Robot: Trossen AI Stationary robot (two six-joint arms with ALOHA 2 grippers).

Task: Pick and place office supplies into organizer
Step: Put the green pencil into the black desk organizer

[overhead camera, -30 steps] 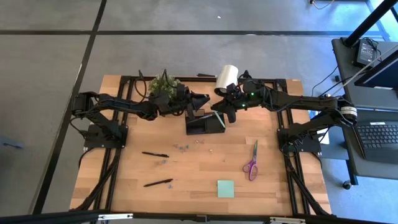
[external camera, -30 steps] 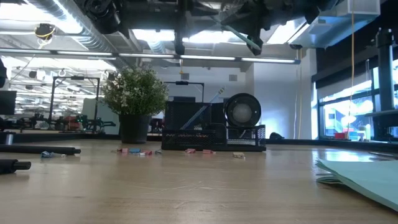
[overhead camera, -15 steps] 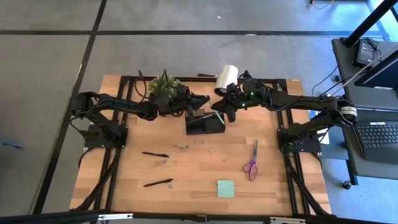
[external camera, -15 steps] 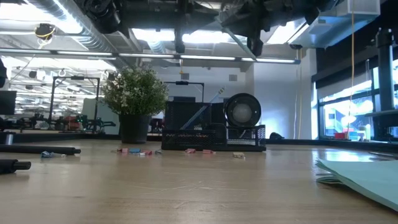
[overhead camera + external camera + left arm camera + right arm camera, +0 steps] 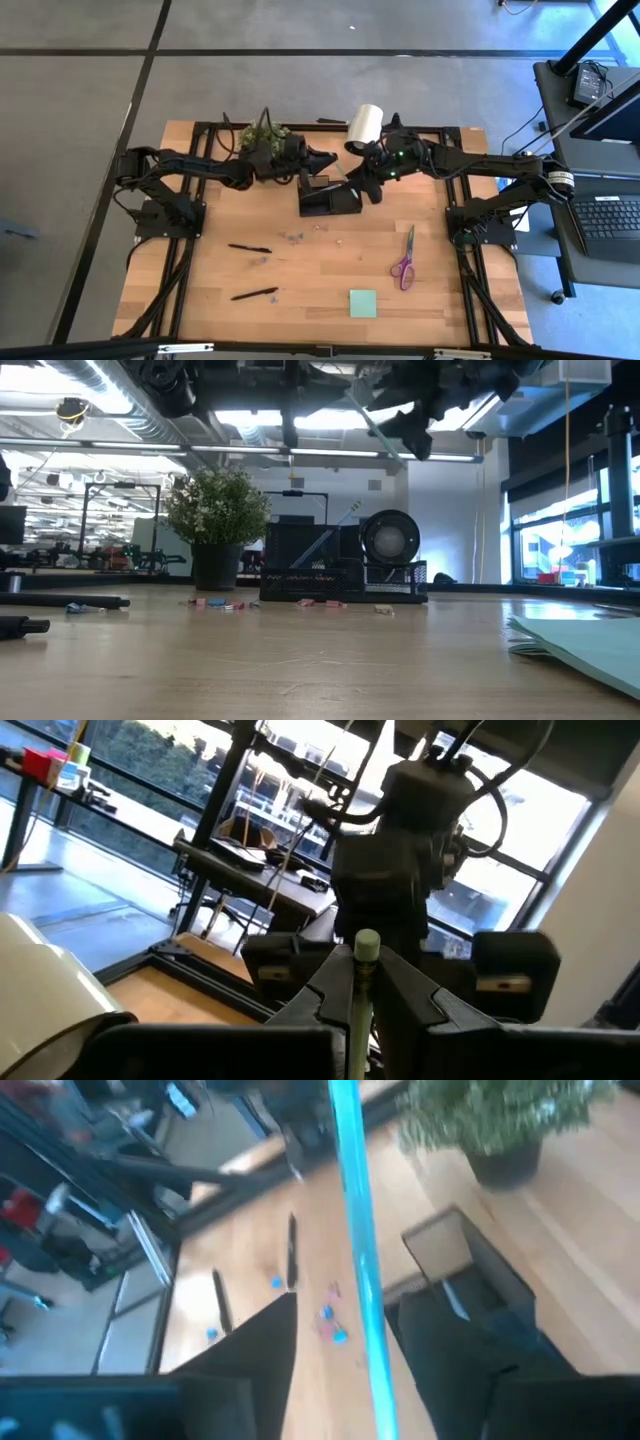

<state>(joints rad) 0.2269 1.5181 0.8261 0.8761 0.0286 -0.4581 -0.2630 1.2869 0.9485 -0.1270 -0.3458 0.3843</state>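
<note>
Both your arms reach inward and meet near the middle of the tabletop's far edge.

Your left gripper [image 5: 322, 160] comes in from the left edge with its fingers [image 5: 322, 1002] pinched shut on the pale green stick [image 5: 362, 982]. Your right gripper [image 5: 362, 185] comes in from the right edge, its fingers [image 5: 262, 1342] spread apart with a gap on either side of that same stick.

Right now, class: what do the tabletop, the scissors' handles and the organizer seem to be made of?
Tabletop: likely wood, matte, with pale plank lines and grain. Scissors: purple handles look like smooth plastic, blades pale metal. Organizer: black, perhaps wire mesh, judging by the low view; hard to confirm.
</note>
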